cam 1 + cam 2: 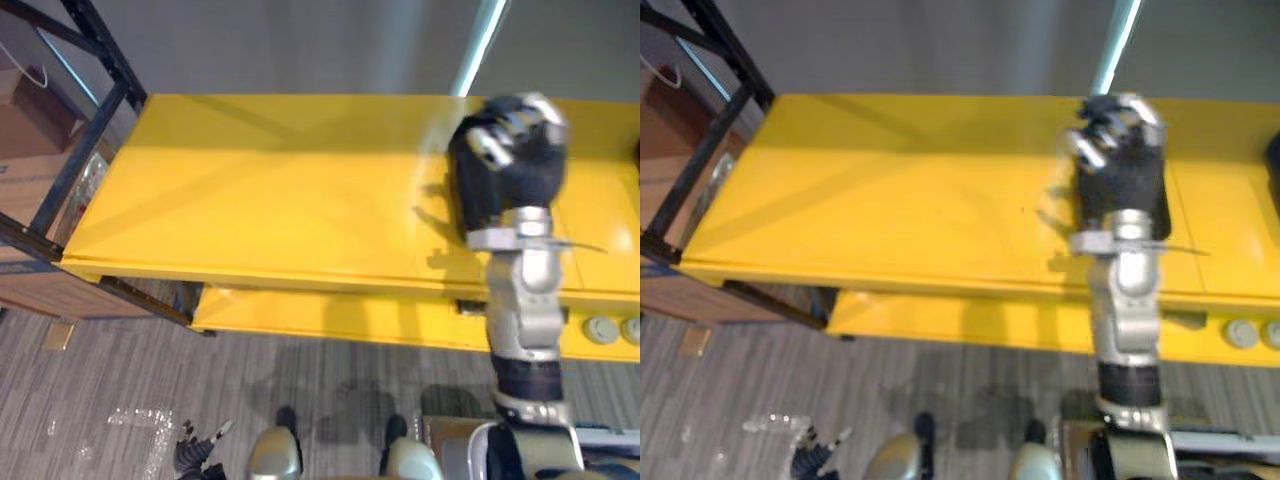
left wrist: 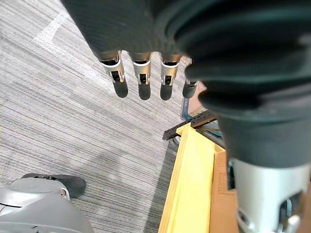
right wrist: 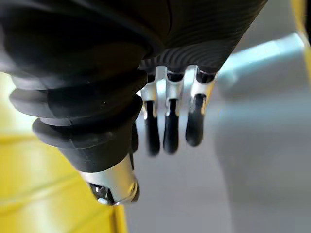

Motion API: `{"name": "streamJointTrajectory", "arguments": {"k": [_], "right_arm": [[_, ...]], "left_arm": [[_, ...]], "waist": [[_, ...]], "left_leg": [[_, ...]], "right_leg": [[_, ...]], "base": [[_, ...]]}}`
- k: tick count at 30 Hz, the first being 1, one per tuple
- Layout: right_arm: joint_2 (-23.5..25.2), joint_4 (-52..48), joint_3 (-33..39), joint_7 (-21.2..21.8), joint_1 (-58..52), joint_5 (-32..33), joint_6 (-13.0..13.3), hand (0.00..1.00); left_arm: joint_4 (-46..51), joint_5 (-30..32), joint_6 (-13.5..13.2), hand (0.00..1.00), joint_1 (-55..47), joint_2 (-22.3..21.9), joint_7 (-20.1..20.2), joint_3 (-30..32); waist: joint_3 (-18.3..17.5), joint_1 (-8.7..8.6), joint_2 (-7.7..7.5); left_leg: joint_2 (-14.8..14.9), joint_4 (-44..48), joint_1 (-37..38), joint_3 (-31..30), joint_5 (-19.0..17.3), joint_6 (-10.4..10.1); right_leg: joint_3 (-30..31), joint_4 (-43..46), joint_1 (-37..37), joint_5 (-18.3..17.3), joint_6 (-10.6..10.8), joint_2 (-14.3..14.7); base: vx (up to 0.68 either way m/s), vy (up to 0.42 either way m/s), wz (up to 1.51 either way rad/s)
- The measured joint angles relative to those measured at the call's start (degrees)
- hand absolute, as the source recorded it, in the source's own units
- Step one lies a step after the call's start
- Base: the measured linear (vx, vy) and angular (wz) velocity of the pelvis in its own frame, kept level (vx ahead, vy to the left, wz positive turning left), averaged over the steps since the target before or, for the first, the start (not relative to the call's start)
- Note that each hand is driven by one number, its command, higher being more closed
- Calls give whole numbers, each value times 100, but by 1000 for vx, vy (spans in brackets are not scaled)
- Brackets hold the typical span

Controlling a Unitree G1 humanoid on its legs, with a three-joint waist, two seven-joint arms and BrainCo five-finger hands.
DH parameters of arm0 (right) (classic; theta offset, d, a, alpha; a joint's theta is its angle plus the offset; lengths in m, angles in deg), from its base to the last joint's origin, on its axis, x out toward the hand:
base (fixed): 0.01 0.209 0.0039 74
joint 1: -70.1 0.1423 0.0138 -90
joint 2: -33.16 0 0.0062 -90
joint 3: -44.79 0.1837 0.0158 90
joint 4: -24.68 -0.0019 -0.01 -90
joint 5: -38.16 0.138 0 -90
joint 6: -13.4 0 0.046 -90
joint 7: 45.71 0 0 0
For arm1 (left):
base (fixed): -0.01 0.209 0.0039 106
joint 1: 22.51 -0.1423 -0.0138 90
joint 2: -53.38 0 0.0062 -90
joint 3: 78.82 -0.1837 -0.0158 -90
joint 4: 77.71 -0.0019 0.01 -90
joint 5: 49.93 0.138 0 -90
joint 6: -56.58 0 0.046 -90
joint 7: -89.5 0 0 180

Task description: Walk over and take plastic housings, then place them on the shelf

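My right hand [image 1: 510,150] is raised over the right part of the yellow shelf top [image 1: 280,200]. Its back faces me and its fingers [image 3: 167,131] hang relaxed with nothing in them. My left hand [image 1: 200,455] hangs low over the grey carpet at the lower left, and its fingers [image 2: 141,77] are straight and empty. A dark object [image 1: 1275,160] is cut off by the view's right edge on the yellow top; I cannot tell what it is. Two small grey round parts [image 1: 600,328] lie on the lower yellow level [image 1: 330,315] at the right.
A black metal rack frame [image 1: 90,130] stands at the left end of the yellow shelf, with brown cardboard boxes [image 1: 20,130] behind it. Grey carpet [image 1: 120,380] lies in front of the shelf.
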Motion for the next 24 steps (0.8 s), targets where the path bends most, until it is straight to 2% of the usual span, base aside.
{"name": "streamJointTrajectory", "arguments": {"k": [2,3,9,14,20,24], "right_arm": [[-1,-23,186,-17,-481,-45,-3,100],[-2,-86,349,3,-959,-35,-5,100],[-4,-134,756,291,-1870,18,-26,100],[-19,98,838,663,-2012,318,-29,100],[-20,296,841,1008,-2100,374,-69,100],[-20,304,832,1299,-2115,382,-192,100]], "left_arm": [[-8,-42,-100,0,-96,0,2,1],[-32,-49,-131,0,-99,1,6,2],[-47,-125,-340,0,-112,2,72,48],[-48,-278,-338,0,-113,11,189,103],[-45,-280,-331,0,-132,27,246,111],[-37,-280,-329,0,-130,28,245,111]], "waist": [[-34,-70,-67],[-33,-164,-76],[-32,-387,-76],[-30,-382,-81],[-14,-388,-107],[0,-393,-133]], "left_leg": [[2,-42,10,114,-1,0],[-7,-54,1,126,-3,-2],[4,-73,35,263,-20,-5],[-10,-143,86,317,-17,-7],[-31,-154,34,347,-14,-6],[-41,-151,6,303,-14,-5]], "right_leg": [[119,5,-93,6,7,7],[130,6,-115,7,9,-1],[277,33,-201,13,17,10],[351,83,-253,5,19,4],[395,140,-358,-13,36,-13],[381,140,-359,-23,40,-20]], "base": [[13,4,-22],[23,8,-12],[1,5,-13],[-26,7,-6],[-2,5,-3],[13,2,5]]}}
